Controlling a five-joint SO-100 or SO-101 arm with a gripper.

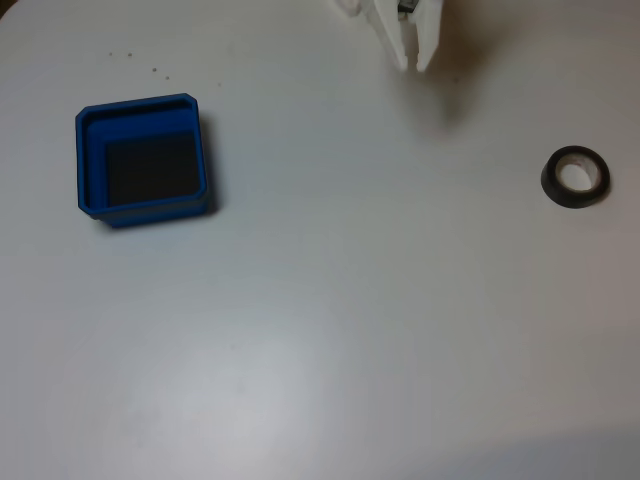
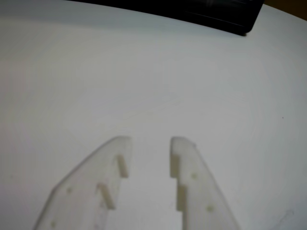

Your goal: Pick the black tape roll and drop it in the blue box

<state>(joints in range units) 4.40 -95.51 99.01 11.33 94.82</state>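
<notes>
In the fixed view, bare white surface (image 1: 340, 330) lies all around my white two-fingered plastic hand (image 1: 415, 62) at the top edge — nothing blocks a pass to the right, where the small black tape roll with a pale core (image 1: 576, 178) lies alone. The square bright-blue plastic box with low walls (image 1: 142, 160) sits well apart on the left. In the wrist view my fingers stand parted over bare surface; a dark slab (image 2: 218, 13) lines the far edge.
</notes>
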